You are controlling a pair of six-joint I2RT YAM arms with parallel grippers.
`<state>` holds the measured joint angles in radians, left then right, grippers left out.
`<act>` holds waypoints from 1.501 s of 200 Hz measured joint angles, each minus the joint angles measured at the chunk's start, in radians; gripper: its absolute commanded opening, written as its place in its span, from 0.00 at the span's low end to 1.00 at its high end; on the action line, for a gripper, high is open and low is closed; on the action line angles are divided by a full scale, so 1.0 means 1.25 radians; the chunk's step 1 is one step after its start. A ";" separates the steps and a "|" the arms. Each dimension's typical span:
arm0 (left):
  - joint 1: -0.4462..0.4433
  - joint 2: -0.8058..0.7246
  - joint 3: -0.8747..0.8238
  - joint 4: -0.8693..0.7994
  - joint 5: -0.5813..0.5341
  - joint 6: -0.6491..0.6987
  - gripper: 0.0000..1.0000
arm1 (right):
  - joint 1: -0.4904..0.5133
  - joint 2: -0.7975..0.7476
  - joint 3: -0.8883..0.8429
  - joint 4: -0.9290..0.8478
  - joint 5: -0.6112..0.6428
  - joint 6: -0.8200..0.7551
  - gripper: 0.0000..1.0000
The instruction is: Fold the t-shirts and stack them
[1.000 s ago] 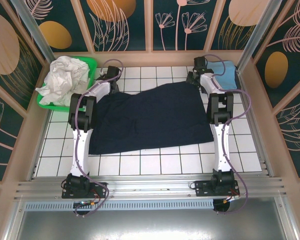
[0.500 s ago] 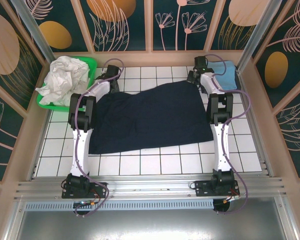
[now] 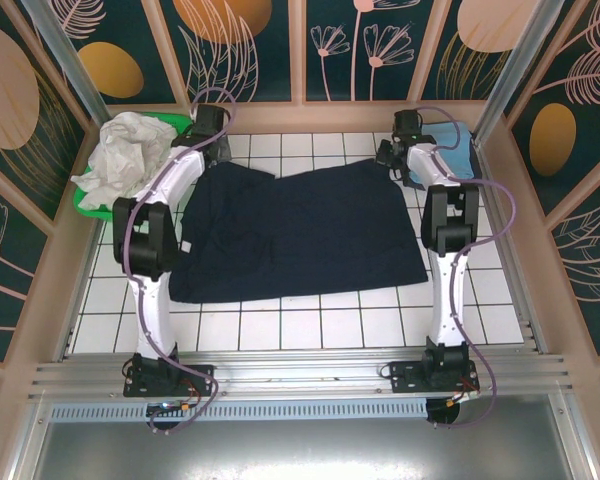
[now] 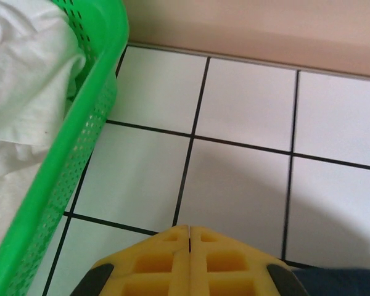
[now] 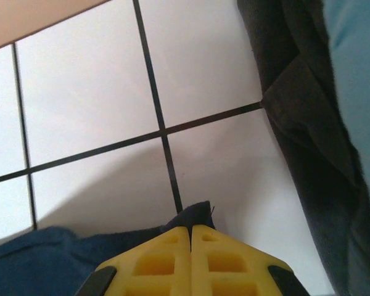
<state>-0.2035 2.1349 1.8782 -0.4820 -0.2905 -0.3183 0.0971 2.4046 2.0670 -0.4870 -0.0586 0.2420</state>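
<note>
Pose check: found both arms stretched toward far wall, left gripper (image 4: 189, 229) beside green basket (image 4: 109, 61), right gripper (image 5: 190, 230) beside light blue t-shirt (image 5: 357, 61). Saw right fingers (image 5: 154, 265) pinched on far corner of navy t-shirt (image 3: 300, 230), mostly spread flat mid-table; saw left fingers (image 4: 154, 265) pressed together, its cloth alongside, hold unconfirmed.

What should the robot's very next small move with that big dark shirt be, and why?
Probably lift both far corners slightly, to fold them nearward. The right fingers are shut on a corner of the navy t-shirt, the left fingers are shut at its other far corner, and the rest lies spread flat.
</note>
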 measured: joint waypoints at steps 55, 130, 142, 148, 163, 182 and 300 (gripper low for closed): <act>0.000 -0.177 -0.220 0.044 0.072 -0.003 0.00 | -0.011 -0.185 -0.257 0.127 -0.038 0.000 0.00; 0.000 -0.525 -0.577 0.179 0.150 -0.015 0.00 | -0.026 -0.453 -0.633 0.273 -0.102 0.000 0.00; 0.000 -0.587 -0.649 0.207 0.151 -0.022 0.00 | -0.034 -0.495 -0.685 0.288 -0.117 -0.002 0.00; 0.000 -0.611 -0.681 0.217 0.149 -0.024 0.00 | -0.038 -0.513 -0.709 0.297 -0.124 -0.005 0.00; 0.000 -0.670 -0.769 0.245 0.143 -0.040 0.00 | -0.051 -0.557 -0.776 0.324 -0.144 -0.010 0.00; 0.001 -0.713 -0.865 0.270 0.146 -0.067 0.00 | -0.076 -0.602 -0.861 0.357 -0.178 -0.015 0.00; 0.001 -0.839 -1.101 0.348 0.161 -0.158 0.00 | -0.171 -0.696 -1.080 0.408 -0.227 0.031 0.00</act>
<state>-0.2028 1.0866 0.5018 -0.0475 -0.0895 -0.5159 -0.1169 1.5349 0.7174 0.0227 -0.3424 0.2806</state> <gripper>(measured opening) 0.054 0.052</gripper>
